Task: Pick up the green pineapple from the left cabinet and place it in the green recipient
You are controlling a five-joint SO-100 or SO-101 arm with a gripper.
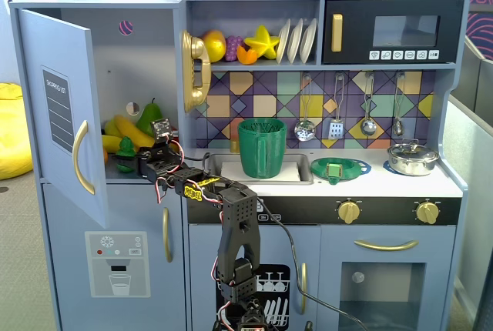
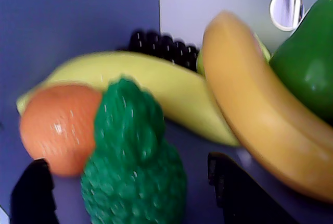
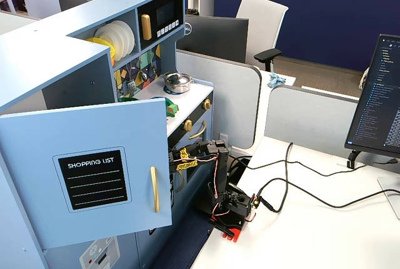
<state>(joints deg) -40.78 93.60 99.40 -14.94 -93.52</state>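
Observation:
The green pineapple (image 1: 125,154) stands upright at the front of the shelf in the left cabinet (image 1: 146,61), whose door (image 1: 58,108) is swung open. In the wrist view the pineapple (image 2: 135,166) fills the lower middle, crown up. My gripper (image 2: 126,161) is open, with one black finger (image 2: 34,193) to its left and the other (image 2: 239,193) to its right, both apart from it. In a fixed view the gripper (image 1: 132,165) reaches into the cabinet at the pineapple. The green recipient (image 1: 262,146) stands upright in the sink area, right of the cabinet.
An orange (image 2: 57,127) touches the pineapple's left side. Two bananas (image 2: 260,120) and a darker green pear (image 2: 307,57) lie behind and to the right. A flat green strainer (image 1: 339,168) and a pot (image 1: 412,158) sit on the counter. In another fixed view the open door (image 3: 94,175) hides the gripper.

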